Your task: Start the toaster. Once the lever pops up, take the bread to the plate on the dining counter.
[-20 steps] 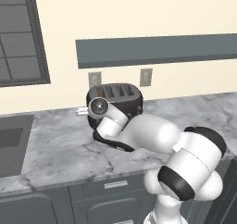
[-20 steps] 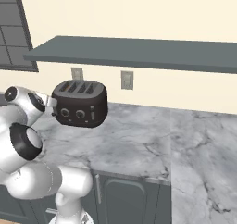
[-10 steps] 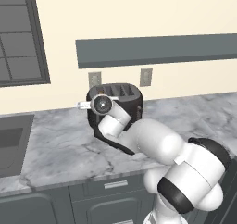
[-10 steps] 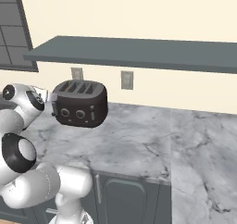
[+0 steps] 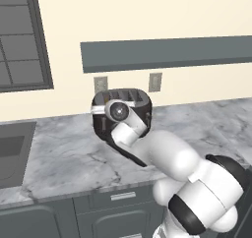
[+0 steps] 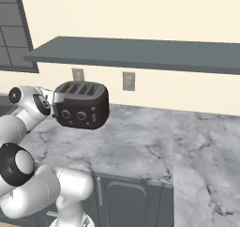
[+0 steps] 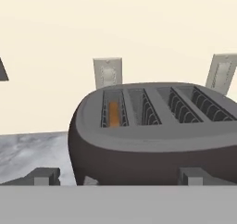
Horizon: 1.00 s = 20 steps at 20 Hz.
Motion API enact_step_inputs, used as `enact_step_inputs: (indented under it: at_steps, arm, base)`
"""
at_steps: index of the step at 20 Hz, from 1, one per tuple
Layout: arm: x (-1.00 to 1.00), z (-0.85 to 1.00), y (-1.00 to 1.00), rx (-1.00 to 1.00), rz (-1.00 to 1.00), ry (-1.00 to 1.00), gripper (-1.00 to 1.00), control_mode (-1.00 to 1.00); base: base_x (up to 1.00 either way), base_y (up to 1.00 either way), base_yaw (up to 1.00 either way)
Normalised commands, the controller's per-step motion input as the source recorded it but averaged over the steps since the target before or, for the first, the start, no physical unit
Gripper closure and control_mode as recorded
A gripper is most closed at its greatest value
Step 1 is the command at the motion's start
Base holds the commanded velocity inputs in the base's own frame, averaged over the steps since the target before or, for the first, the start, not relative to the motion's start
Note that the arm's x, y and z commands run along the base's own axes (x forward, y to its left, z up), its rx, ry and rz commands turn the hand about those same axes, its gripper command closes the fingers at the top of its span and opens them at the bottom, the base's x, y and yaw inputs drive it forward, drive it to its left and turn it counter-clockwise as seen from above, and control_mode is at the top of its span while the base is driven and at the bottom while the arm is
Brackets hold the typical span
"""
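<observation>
Glossy black toaster (image 7: 152,140) dead ahead on the marble worktop (image 6: 140,146), backed against the wall outlets so it stays plugged in. The bread (image 7: 114,114) sits deep in its far-left slot, ready to toast. My gripper (image 7: 118,177) hangs spread wide, empty, lined up on the toaster, I'd say for the lever.

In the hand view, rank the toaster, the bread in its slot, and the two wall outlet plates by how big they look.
1. Toaster, by far the largest.
2. The two outlet plates, left and right: they look alike; the right one is cut off by the frame edge, so unranked.
3. Bread, just a thin orange-tan strip showing in the leftmost slot.
</observation>
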Motion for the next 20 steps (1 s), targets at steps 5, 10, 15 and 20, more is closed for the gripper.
enact_step_inputs:
  at_steps: [5, 10, 15, 20]
  arm:
    - [0.03, 0.09, -0.12, 0.00, 0.00, 0.00, -1.00, -1.00]
    - [0.08, 0.00, -0.03, 0.00, 0.01, 0.00, -1.00, -1.00]
    - [0.17, 0.00, -0.02, 0.00, 0.02, 0.00, -1.00, -1.00]
    - [0.30, 0.00, -0.02, 0.00, 0.03, 0.00, -1.00, -1.00]
  base:
    - [0.00, 0.00, 0.00]
    - [0.00, 0.00, 0.00]
    - [0.00, 0.00, 0.00]
    - [0.00, 0.00, 0.00]
